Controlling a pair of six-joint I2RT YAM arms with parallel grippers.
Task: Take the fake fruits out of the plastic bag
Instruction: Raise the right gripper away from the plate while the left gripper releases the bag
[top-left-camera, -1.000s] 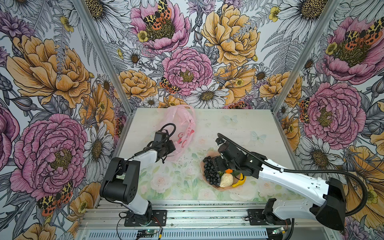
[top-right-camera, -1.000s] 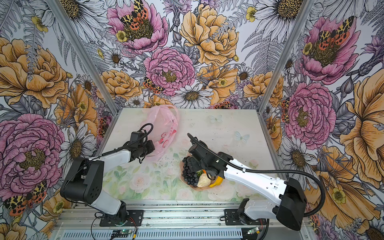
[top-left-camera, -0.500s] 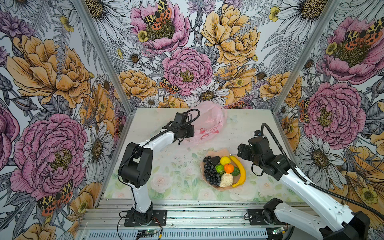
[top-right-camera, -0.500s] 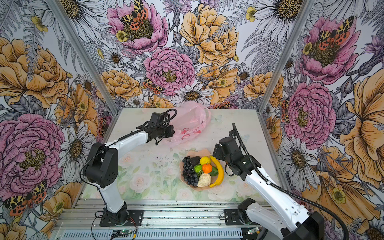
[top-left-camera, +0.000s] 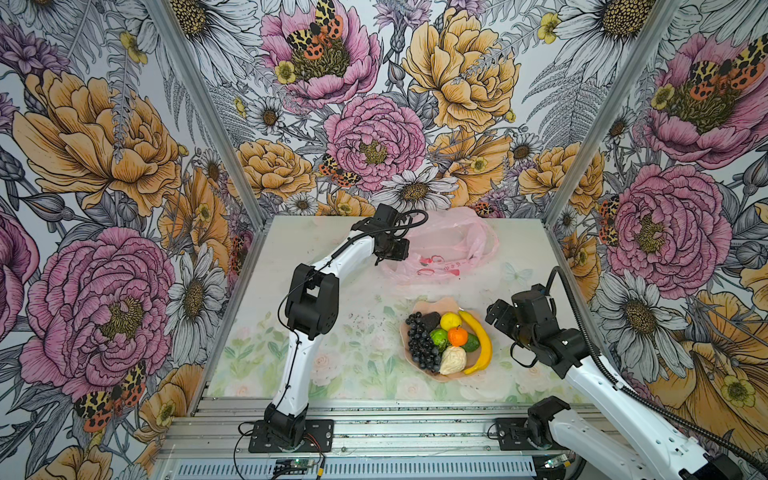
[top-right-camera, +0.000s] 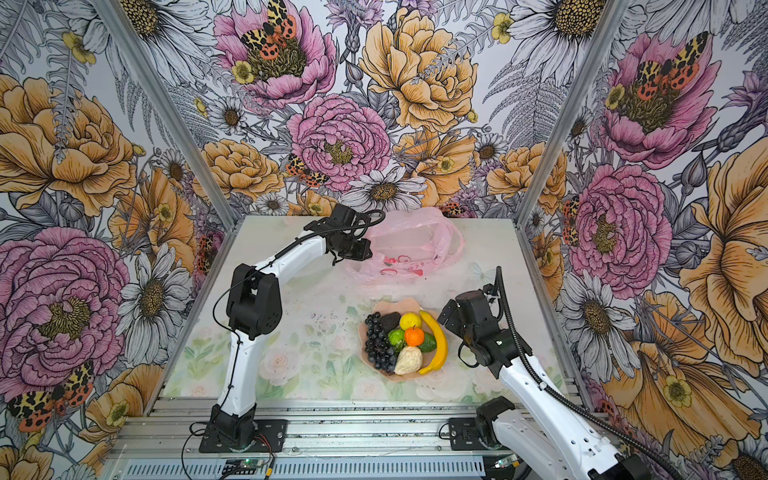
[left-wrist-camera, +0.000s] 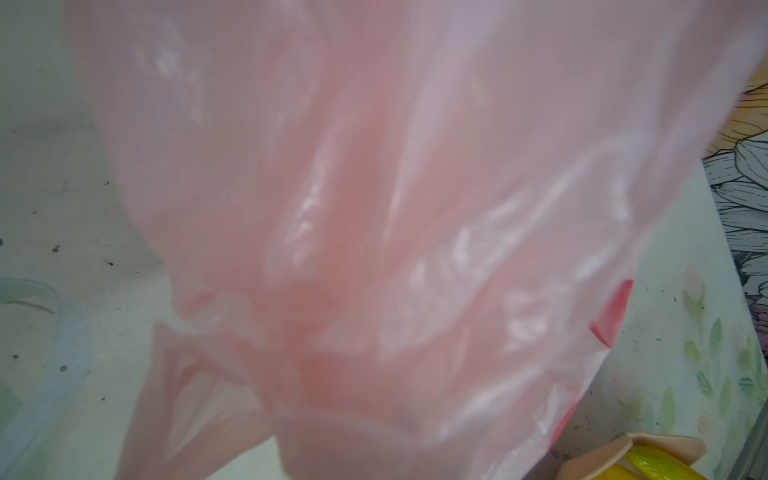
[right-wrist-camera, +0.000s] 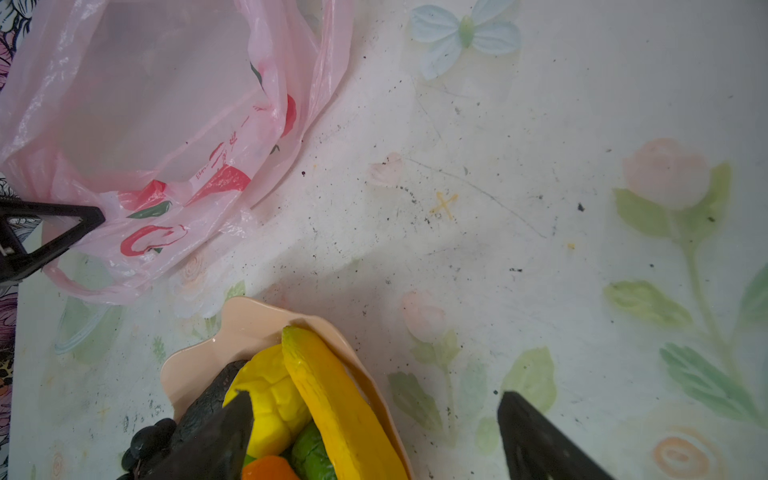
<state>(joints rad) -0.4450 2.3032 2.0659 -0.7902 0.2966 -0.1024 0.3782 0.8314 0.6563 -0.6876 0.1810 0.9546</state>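
Since a second earlier the left gripper (top-left-camera: 400, 254) had swung the plastic bag (top-left-camera: 451, 243) from left of the plate (top-left-camera: 420, 304) to beyond it; the right gripper (top-left-camera: 495, 316) had withdrawn to the plate's right, jaws spread, empty. The fake fruits (top-left-camera: 446, 340) lay on the plate. The left gripper, nearer the bag, touched its edge; grip unclear.

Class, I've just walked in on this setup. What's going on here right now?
Two robot arms are at a table with a bag and a plate of toy fruit. The fruits sit piled on the plate near the front of the table. The pink plastic bag lies crumpled at the back and looks empty. The left claw is at the bag's edge, though whether it grips the bag cannot be told. The right claw is open, holding nothing, just right of the plate.
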